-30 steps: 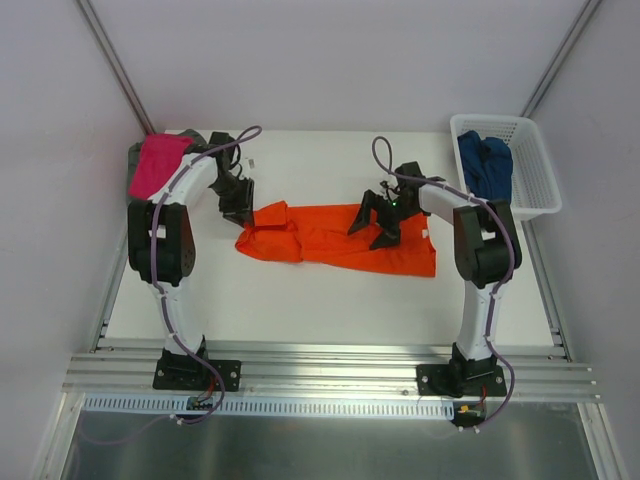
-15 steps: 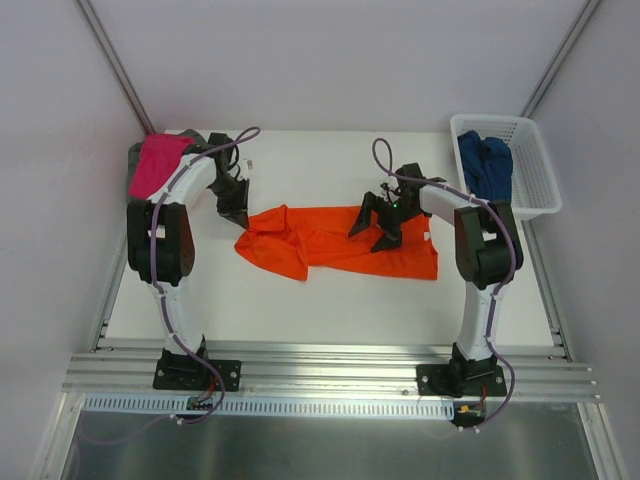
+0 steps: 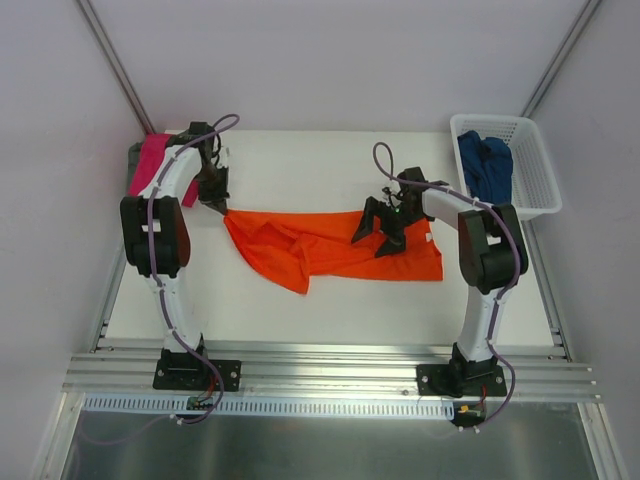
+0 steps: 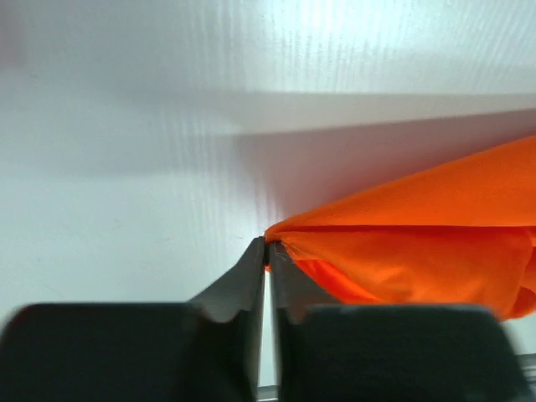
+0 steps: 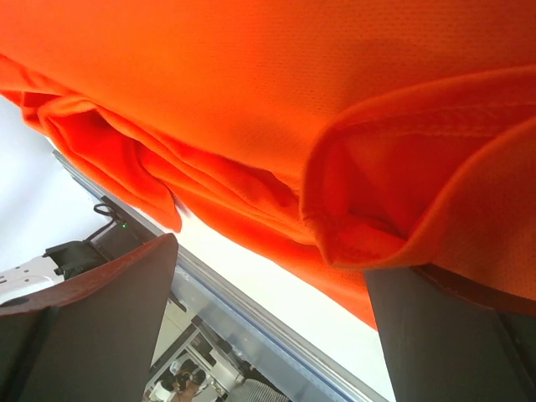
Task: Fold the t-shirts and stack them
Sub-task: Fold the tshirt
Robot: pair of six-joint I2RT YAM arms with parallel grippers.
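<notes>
My left jaws are pinched together on the left corner of the orange t-shirt (image 3: 330, 248), while my right jaws stand wide apart over its right half.

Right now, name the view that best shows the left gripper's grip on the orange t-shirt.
Left wrist: it shows the left gripper close up, shut on a corner of the orange t-shirt. The top view shows the pinch small; the right wrist view does not show it.

The bright orange cloth t-shirt (image 5: 209, 84) is showing a fine, matt mesh knit, while the matt white tabletop (image 4: 117, 193) is showing faint ribbing.
</notes>
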